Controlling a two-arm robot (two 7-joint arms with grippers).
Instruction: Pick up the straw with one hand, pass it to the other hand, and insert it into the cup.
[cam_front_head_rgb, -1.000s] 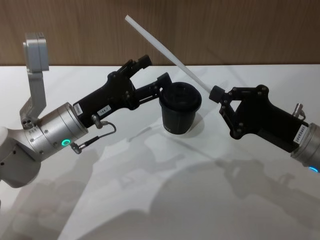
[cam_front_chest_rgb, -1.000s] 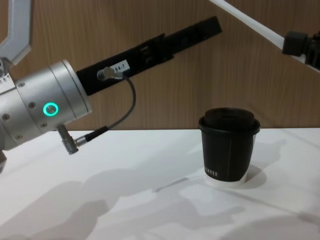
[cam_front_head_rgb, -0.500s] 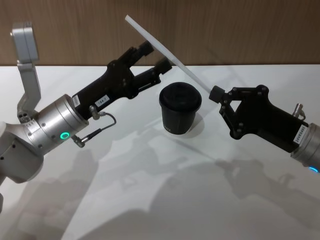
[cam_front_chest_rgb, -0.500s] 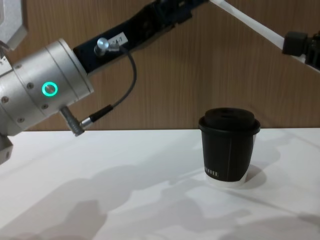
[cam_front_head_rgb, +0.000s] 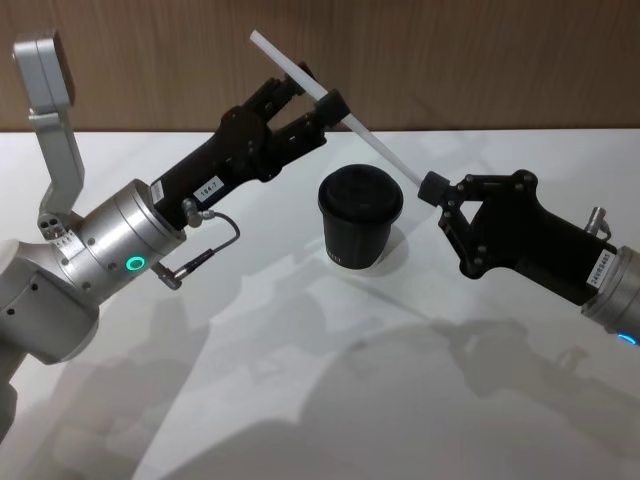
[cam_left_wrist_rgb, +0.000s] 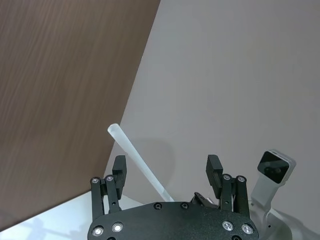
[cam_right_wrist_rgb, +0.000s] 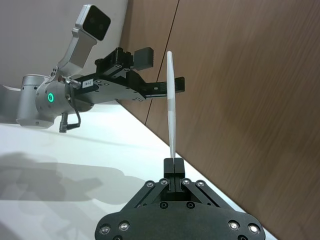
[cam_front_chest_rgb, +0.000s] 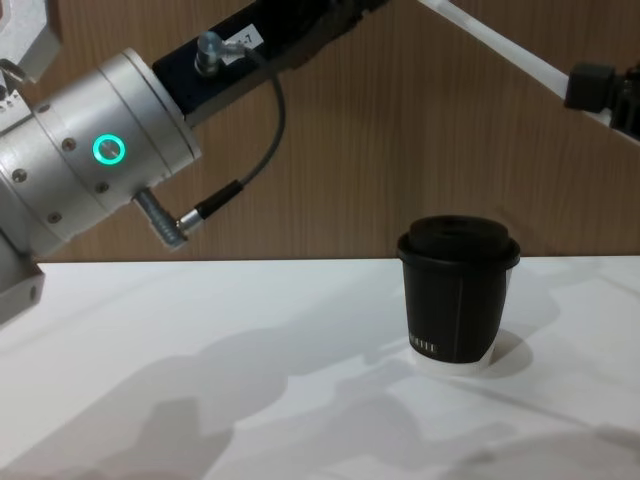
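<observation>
Black against the wood-panelled wall (cam_front_head_rgb: 480, 60), the left gripper (cam_front_head_rgb: 318, 92) reaches in up and to the left of the cup (cam_front_head_rgb: 360, 215). Its silver wrist glows green, and a grey cable (cam_front_head_rgb: 205, 255) loops beneath it. Its fingers are spread wide and straddle the upper part of the straw (cam_front_head_rgb: 375, 148) without pinching it; in the left wrist view the straw runs nearer one finger than the other.

The cup stands on the white table (cam_front_head_rgb: 300, 400) with its domed lid (cam_front_head_rgb: 361, 192) on. The straw slants through the air above and behind it, top end tipped away to the left.

To the right of the cup, level with its lid, the right gripper (cam_front_head_rgb: 433, 187) has its fingers pressed together on the straw's lower end and carries it alone.

This looks like the handover, midway: the receiving fingers are in place but not yet closed. The next move, I'd judge, calls for the left fingers to close squarely on the straw before the right ones let go. After that the straw must be swung upright and lined up over the lid's opening.

Counted: one straw, one cup, two grippers, one cable.
</observation>
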